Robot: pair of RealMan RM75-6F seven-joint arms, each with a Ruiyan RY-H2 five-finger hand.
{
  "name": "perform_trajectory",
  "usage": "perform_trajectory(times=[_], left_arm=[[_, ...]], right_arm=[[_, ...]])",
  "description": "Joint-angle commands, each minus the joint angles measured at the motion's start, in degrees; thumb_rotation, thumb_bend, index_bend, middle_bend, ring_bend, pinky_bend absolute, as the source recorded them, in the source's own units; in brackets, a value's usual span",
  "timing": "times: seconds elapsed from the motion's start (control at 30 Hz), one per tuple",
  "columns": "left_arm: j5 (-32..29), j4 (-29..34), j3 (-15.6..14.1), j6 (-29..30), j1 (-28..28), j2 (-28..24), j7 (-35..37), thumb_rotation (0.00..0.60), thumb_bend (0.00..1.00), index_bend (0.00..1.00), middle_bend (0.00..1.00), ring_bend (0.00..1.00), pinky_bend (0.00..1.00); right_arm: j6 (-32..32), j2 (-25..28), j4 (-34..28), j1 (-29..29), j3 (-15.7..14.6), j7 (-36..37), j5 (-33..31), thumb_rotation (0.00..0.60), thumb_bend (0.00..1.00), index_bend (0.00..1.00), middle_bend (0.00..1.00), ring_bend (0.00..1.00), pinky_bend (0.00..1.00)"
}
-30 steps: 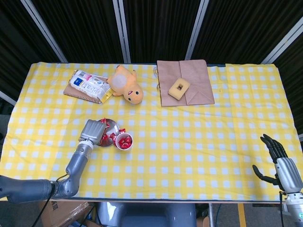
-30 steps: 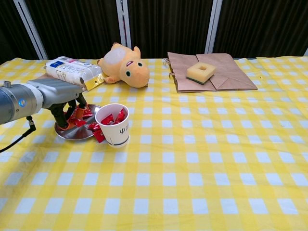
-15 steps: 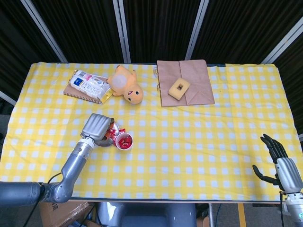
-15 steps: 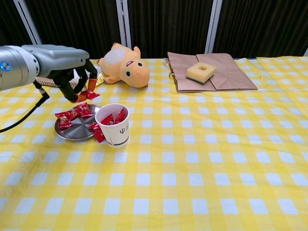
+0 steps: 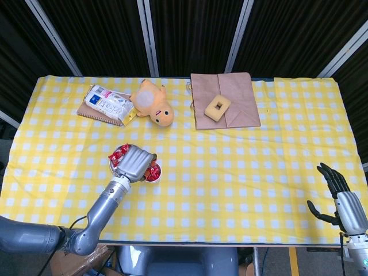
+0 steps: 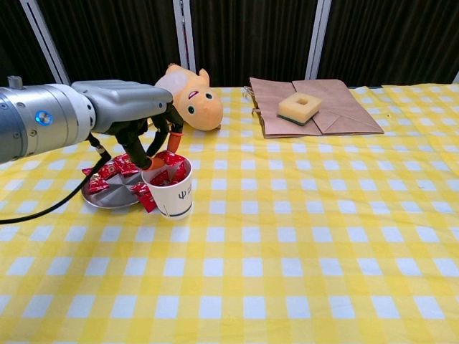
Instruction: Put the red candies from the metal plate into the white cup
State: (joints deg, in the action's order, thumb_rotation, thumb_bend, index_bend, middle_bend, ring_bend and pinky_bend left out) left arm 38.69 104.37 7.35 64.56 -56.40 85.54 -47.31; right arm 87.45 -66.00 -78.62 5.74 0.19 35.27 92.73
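My left hand (image 6: pixel 136 115) hovers right over the white cup (image 6: pixel 172 193) and pinches a red candy (image 6: pixel 169 156) just above the rim. More red candies lie inside the cup. The metal plate (image 6: pixel 118 196) stands to the left of the cup with a few red candies (image 6: pixel 107 172) on it. One candy (image 6: pixel 146 198) lies between plate and cup. In the head view the left hand (image 5: pixel 137 163) covers part of the cup (image 5: pixel 154 174), and candies (image 5: pixel 119 153) show beside it. My right hand (image 5: pixel 338 195) waits at the table's near right corner, fingers spread and holding nothing.
An orange plush toy (image 6: pixel 188 97) lies behind the cup, and a white snack bag (image 5: pixel 107 104) is at the back left. A brown paper bag (image 6: pixel 319 107) with a yellow sponge ring (image 6: pixel 299 106) on it sits at the back centre.
My left hand rose from the plate with a candy and swung right, coming down over the cup. The right hand stayed still.
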Motion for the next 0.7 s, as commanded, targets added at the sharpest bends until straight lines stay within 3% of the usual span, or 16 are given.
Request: perform_trajectory(times=[0.03, 0.33, 0.53, 0.63, 0.7], left_arm=[[-0.1, -0.1, 0.0, 0.1, -0.4, 0.6, -0.4, 0.6, 0.42, 0.46, 0.56, 0.91, 0.94], [-1.6, 1.5, -0.5, -0.4, -0.5, -0.6, -0.7, 0.6, 0.4, 0.32, 0.41, 0.9, 0.94], [-0.2, 3.5, -0.1, 0.7, 0.7, -2.6, 1.8, 0.6, 0.4, 0.13, 0.32, 0.88, 0.93], [2.5, 3.9, 0.1, 2.0, 1.7, -3.5, 3.7, 0.6, 0.46, 0.06, 0.38, 0.88, 0.93], [4.4, 4.0, 0.1, 2.7, 2.4, -4.3, 4.8, 0.6, 0.57, 0.04, 0.51, 0.88, 0.93]], right_arm=[[0.0, 0.0, 0.1, 0.0, 0.0, 0.1, 0.0, 0.6, 0.42, 0.0, 0.0, 0.0, 0.0], [0.1, -0.1, 0.1, 0.0, 0.0, 0.1, 0.1, 0.6, 0.42, 0.0, 0.0, 0.0, 0.0], [0.2, -0.1, 0.0, 0.0, 0.0, -0.1, 0.1, 0.6, 0.42, 0.0, 0.0, 0.0, 0.0], [0.2, -0.1, 0.0, -0.1, 0.1, -0.1, 0.0, 0.6, 0.42, 0.0, 0.0, 0.0, 0.0], [0.2, -0.1, 0.0, -0.1, 0.1, -0.2, 0.0, 0.6, 0.42, 0.0, 0.0, 0.0, 0.0]])
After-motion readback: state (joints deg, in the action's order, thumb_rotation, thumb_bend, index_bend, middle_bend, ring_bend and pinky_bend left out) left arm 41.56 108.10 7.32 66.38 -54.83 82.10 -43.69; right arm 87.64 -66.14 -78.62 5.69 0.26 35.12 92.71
